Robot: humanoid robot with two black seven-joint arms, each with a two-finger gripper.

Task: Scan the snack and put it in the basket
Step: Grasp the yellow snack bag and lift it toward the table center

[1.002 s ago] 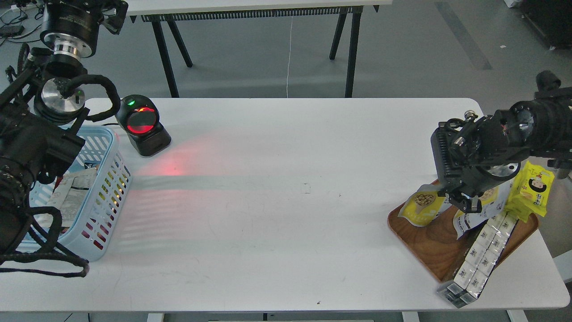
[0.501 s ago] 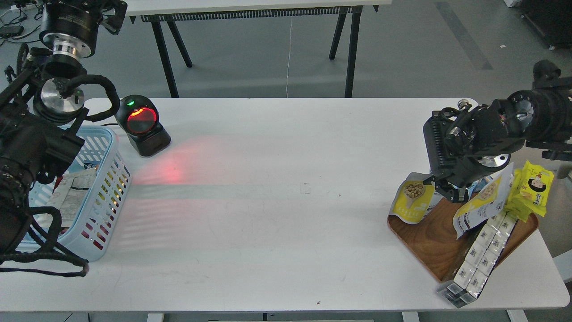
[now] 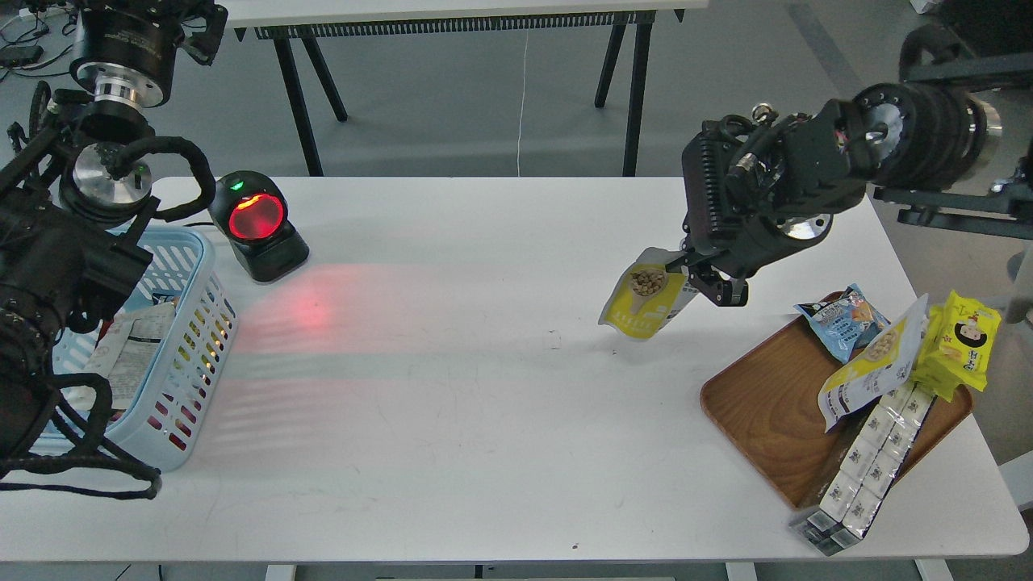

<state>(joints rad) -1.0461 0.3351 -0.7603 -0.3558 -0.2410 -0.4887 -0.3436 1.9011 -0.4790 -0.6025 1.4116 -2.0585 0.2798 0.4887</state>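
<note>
My right gripper (image 3: 700, 278) is shut on the top edge of the snack (image 3: 646, 300), a grey-white pouch with a yellow bean panel. It hangs tilted in the air above the table, left of the brown tray. A second pouch like it (image 3: 876, 363) leans in the tray. The light-blue basket (image 3: 206, 266) stands at the table's left edge with flat packets inside, partly hidden by my left arm. My left gripper (image 3: 161, 24) is dark at the top left edge, above and behind the basket; its fingers cannot be told apart.
A black scanner (image 3: 257, 226) with a red-lit window stands right of the basket and casts red light on the table. The wooden tray (image 3: 767, 403) at the right holds a light-blue bag (image 3: 843, 319), yellow cartoon-face packs (image 3: 964, 343) and long white boxes (image 3: 867, 468).
My right gripper has lifted the snack out of the tray and carried it up and to the left over the table. The light-blue bag now shows. The left arm has not moved.
</note>
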